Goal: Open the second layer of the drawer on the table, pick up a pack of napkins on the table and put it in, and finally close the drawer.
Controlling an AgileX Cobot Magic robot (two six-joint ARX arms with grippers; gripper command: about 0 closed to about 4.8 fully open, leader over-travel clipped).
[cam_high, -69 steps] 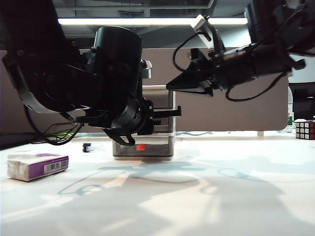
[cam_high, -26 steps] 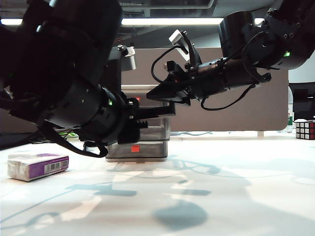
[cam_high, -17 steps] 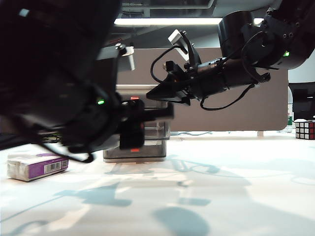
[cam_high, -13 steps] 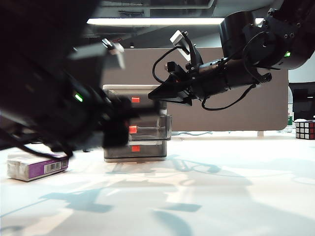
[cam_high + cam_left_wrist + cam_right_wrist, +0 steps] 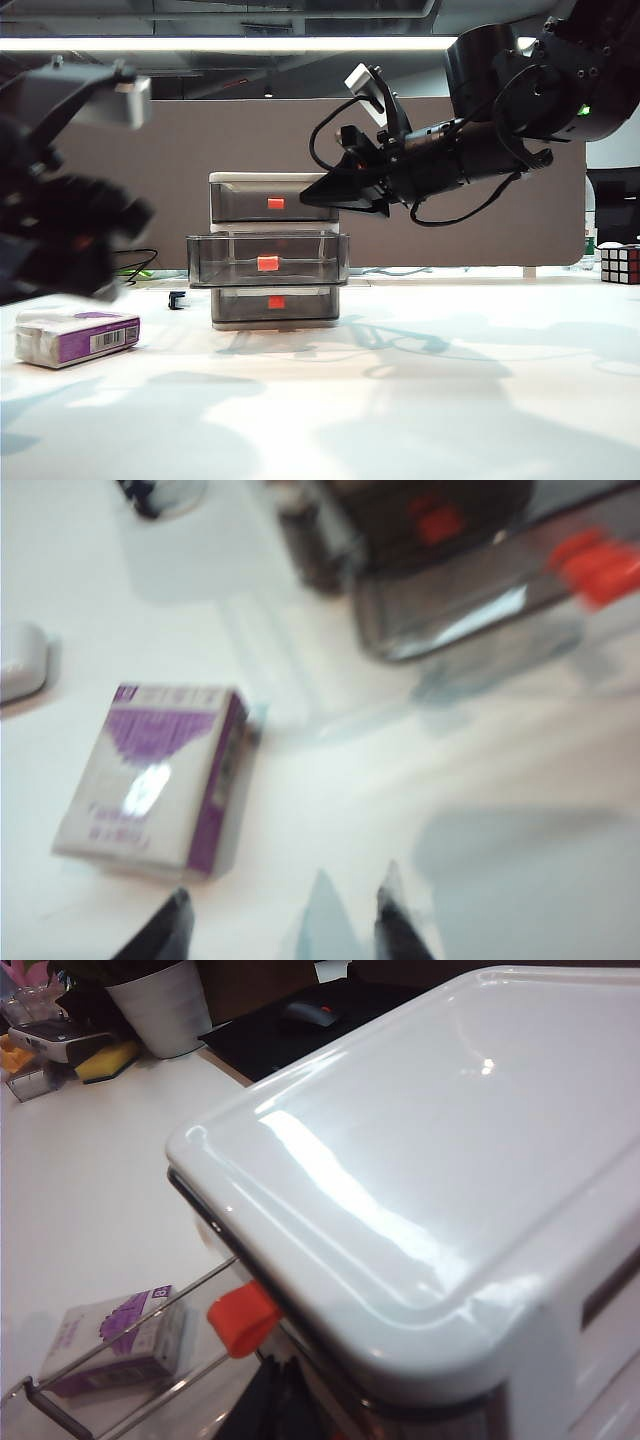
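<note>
In the exterior view, the left gripper [image 5: 70,235] was seen raised and blurred at the left above the pack of napkins [image 5: 77,338], which lay on the worktop [image 5: 420,400]. The right gripper [image 5: 318,198] was held level against the top corner of the drawer unit [image 5: 270,250]. Three drawers were counted, the middle drawer [image 5: 266,262] pulled out.

In the left wrist view, its fingers [image 5: 170,935] were seen spread and empty near the one pack [image 5: 160,777].

In the right wrist view, whether the right fingers were spread could not be told; the unit's white lid [image 5: 430,1160] was shown close below.
</note>
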